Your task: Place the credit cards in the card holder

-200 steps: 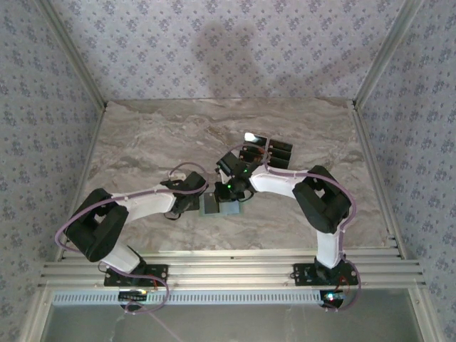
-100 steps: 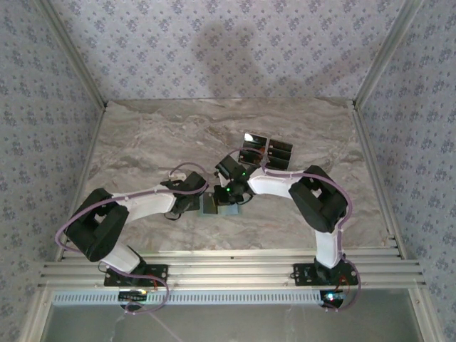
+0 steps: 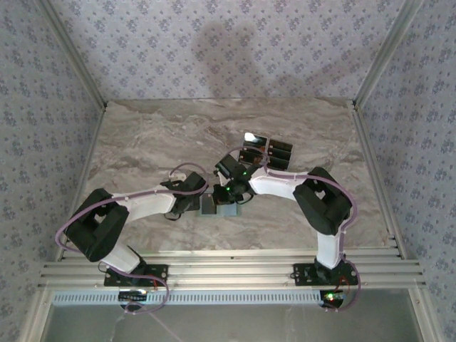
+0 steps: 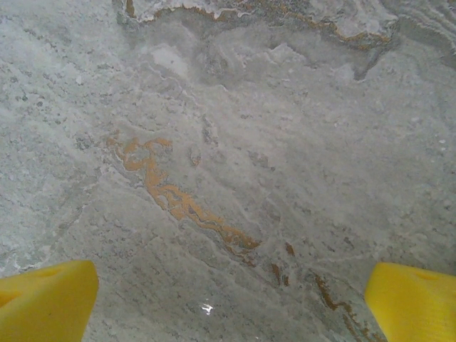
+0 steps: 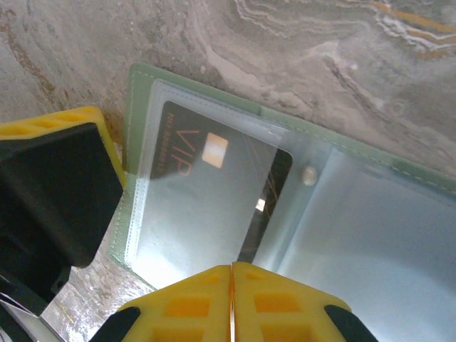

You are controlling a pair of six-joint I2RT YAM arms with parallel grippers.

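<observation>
The card holder point(image 5: 132, 128) lies open on the marble, pale green at the rim with clear sleeves inside. One black credit card point(image 5: 187, 146) marked VIP sits in its left sleeve, a dark strip of its right end showing. My right gripper point(image 5: 231, 288) is shut and empty, its tips just over the sleeve's near edge. In the top view the right gripper point(image 3: 224, 195) hovers over the holder point(image 3: 226, 211). My left gripper point(image 3: 205, 202) stands at the holder's left edge, wide open with only bare marble between its fingertips point(image 4: 50, 299). Several loose credit cards point(image 3: 274, 151) lie behind the right arm.
A yellow-and-black finger point(image 5: 60, 178) of the left gripper rests against the holder's left rim in the right wrist view. The marble table point(image 3: 142, 142) is walled by patterned panels, with a metal rail point(image 3: 228, 271) along the near edge.
The right arm shifted a little left and back again, its gripper staying shut over the holder. The left gripper has not visibly moved.
</observation>
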